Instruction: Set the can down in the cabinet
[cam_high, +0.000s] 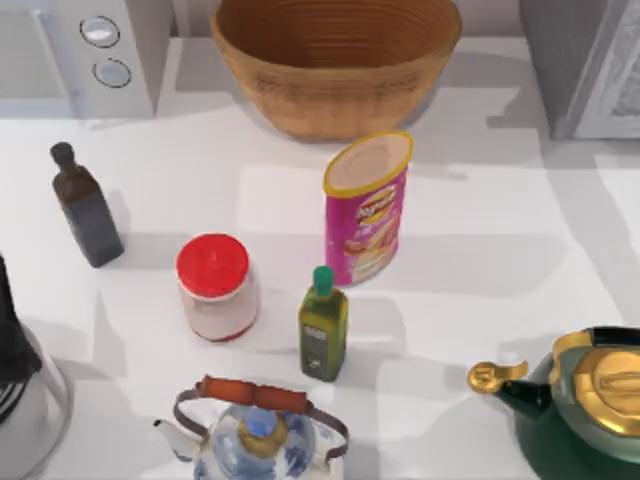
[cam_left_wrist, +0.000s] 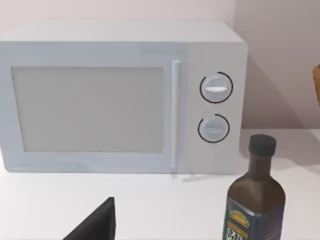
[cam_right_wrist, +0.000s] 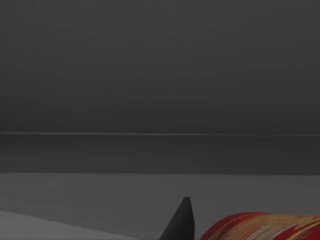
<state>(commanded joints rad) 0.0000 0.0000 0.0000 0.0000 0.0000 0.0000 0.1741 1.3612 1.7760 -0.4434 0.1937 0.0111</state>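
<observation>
A tall pink snack tube with a yellow rim is standing free near the middle of the table (cam_high: 480, 280), and nothing is holding it. Its long axis is running vertical, the pale lid pointing up and the base sitting flat. It is looking like a light, thin-walled cylinder: stiff enough for a firm pinch, but likely to dent if squeezed hard, and top-heavy enough to tip. The glossy wall is probably a little slippery, so a side grasp around the mid-body, across the round section, is looking like the sensible hold. Just in front of the tube a small green oil bottle (cam_high: 323, 325) is standing close by, and a red-lidded jar (cam_high: 214, 287) is sitting to its left, so the right flank is offering the freer approach. Behind it the wicker basket (cam_high: 335, 100) is sitting at the back. The cabinet (cam_high: 585, 60) is waiting at the far right corner, with the red and tan can at it, held in the right gripper. A dark bottle (cam_high: 87, 207) and a white microwave (cam_high: 70, 50) are occupying the left side, a blue-and-white teapot (cam_high: 255, 435) and a green kettle (cam_high: 590, 410) the front. The left gripper (cam_left_wrist: 97, 225) is facing the microwave, the right gripper (cam_right_wrist: 181, 222) is looking at a dark grey surface, and whether the left one is apart or together cannot be told.
</observation>
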